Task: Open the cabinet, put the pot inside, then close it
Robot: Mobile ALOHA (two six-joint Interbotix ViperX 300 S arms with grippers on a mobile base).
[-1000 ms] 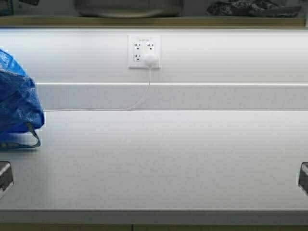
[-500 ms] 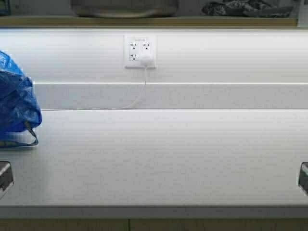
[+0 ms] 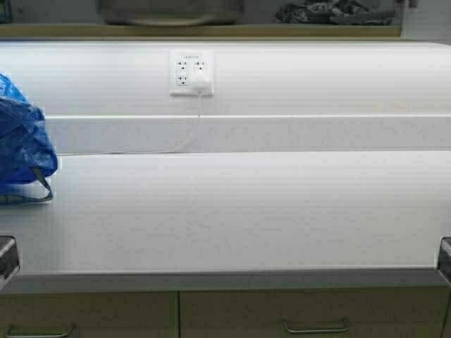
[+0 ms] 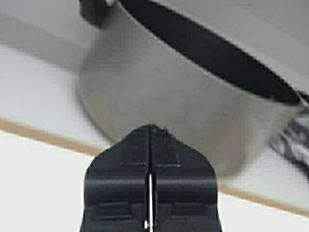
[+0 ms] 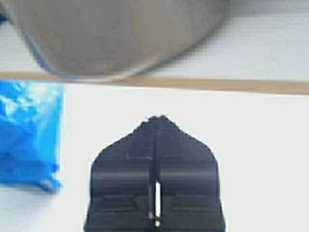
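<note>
Large grey metal stockpot (image 3: 169,10) up on the shelf of the beige wood-grain cabinet (image 3: 211,31), right at the top of the high view, base just behind the shelf's front edge. Crumpled dark patterned cloth (image 3: 331,11) on the same shelf, off to the right. Cannot say whether the cabinet door is open or shut.

Left pincer (image 4: 149,133) pressed fully closed, gripping nothing, raised near the pot, well above the pale grey worktop (image 3: 246,211). Right pincer (image 5: 157,123) likewise clamped together and empty, also raised well above the worktop.

Now the hazards, judging from here. Pot looking close to the lip: probably enough to foul a closing door, or to be nudged and tipped off the shelf. Doors mostly out of sight means reaching for the handles half blind, with a fair chance of missing or clipping the shelf edge. Watch the crinkled blue plastic bag (image 3: 25,141) on the left and the thin white cable (image 3: 194,130) trailing from the white wall socket (image 3: 190,72): easy snags for a moving left arm.
</note>
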